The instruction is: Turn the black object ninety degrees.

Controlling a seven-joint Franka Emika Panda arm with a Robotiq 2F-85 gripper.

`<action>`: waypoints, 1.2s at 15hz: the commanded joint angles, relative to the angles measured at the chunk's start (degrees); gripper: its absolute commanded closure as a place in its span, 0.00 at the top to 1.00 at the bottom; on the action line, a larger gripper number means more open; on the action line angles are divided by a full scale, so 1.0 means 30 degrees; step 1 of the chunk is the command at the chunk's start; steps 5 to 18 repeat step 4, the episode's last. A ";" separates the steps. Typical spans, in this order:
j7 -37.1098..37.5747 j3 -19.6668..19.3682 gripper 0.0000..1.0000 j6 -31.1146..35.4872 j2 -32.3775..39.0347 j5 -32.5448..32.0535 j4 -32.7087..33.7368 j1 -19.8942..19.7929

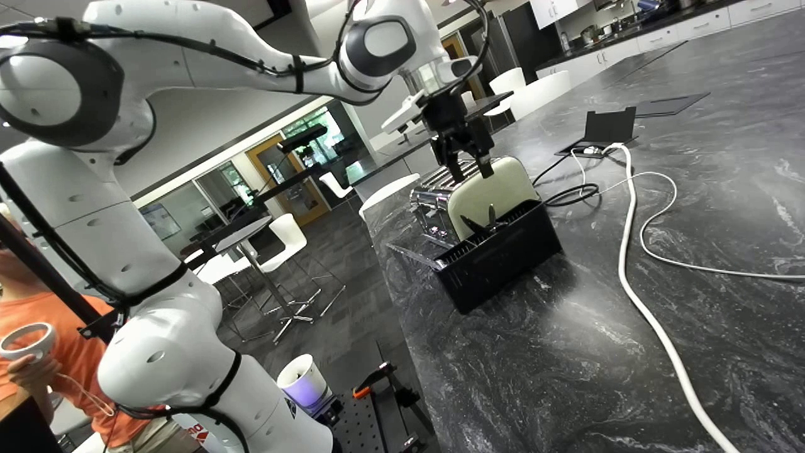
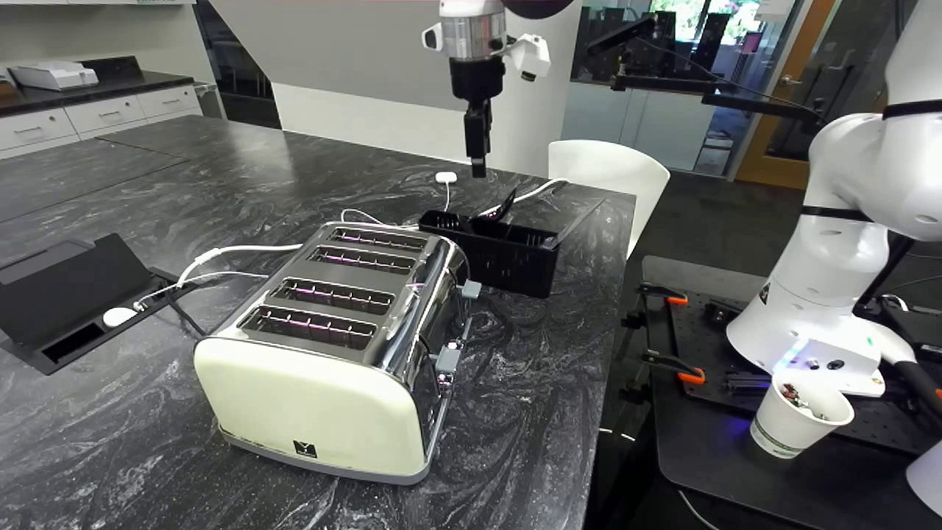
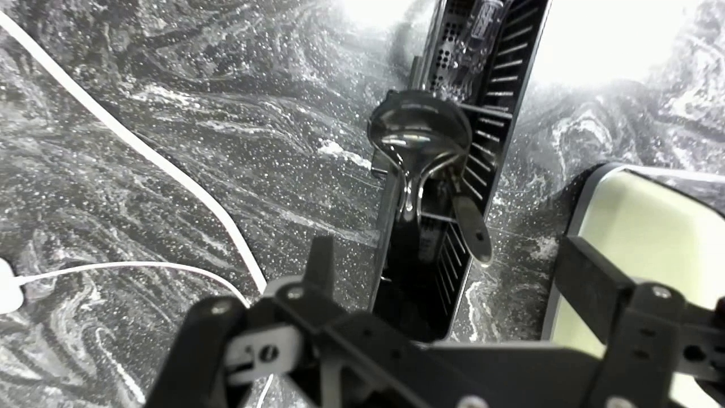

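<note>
Jaws apart, the claw [image 1: 471,168] hung above the black box [image 2: 508,259], which stood near a corner of the bench [image 2: 537,427], one end toward an edge, a spoon [image 3: 419,122] jutting from its top. Just beside it, farther from that corner along the same edge, stood a cream toaster [image 2: 316,401].

Table [image 2: 530,442] bears toaster [image 2: 335,383]; black case [image 2: 508,259]; white cable [image 1: 623,264].

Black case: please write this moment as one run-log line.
gripper open, empty; above black case, not touching; case upright on counter, holding utensils; toaster alongside
</note>
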 commanded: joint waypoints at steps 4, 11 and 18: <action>-0.3131 -0.0125 1.00 -0.0315 -0.4816 0.0197 -0.3642 -0.0412; -0.3131 -0.0125 1.00 -0.0315 -0.4816 0.0197 -0.3642 -0.0412; -0.3131 -0.0125 1.00 -0.0315 -0.4816 0.0197 -0.3642 -0.0412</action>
